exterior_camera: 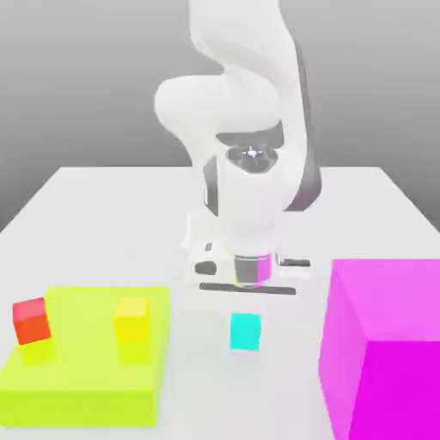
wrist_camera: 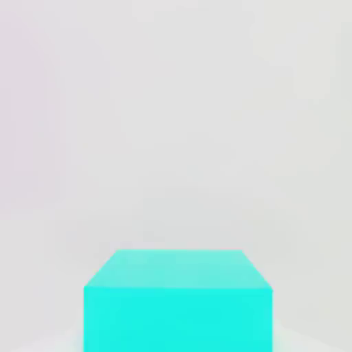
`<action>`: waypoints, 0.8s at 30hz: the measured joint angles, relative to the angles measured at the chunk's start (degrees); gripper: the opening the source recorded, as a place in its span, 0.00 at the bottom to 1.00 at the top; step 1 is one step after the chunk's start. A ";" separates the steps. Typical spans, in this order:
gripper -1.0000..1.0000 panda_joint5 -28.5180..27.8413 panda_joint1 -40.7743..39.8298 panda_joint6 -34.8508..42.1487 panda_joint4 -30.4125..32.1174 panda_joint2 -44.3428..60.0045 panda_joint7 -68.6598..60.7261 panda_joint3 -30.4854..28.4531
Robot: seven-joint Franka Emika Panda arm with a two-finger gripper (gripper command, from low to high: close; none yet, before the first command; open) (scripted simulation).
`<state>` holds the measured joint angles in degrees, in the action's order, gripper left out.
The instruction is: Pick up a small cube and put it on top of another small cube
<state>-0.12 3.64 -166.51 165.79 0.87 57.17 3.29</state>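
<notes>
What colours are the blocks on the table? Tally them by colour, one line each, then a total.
Cyan cube: 1
Red cube: 1
Yellow cube: 1
Lime-green slab: 1
Magenta block: 1
Total: 5

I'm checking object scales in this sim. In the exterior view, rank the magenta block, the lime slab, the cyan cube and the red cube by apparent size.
1. Magenta block, cut off by the frame edge
2. Lime slab
3. Cyan cube and red cube: they look alike, so no ranking.
</notes>
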 joint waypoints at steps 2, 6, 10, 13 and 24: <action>0.00 0.84 0.05 3.66 -2.85 -0.20 -1.17 -0.92; 0.00 1.73 -6.82 11.29 -10.24 0.54 -2.34 -5.43; 0.00 1.58 -14.63 18.31 -16.40 -0.25 -1.43 -8.74; 0.00 1.41 -19.04 23.52 -20.90 -0.98 -0.60 -11.89; 1.00 2.24 -26.25 18.10 -21.04 2.92 2.14 -18.18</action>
<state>2.12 -22.61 -148.41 144.75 3.79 59.31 -14.88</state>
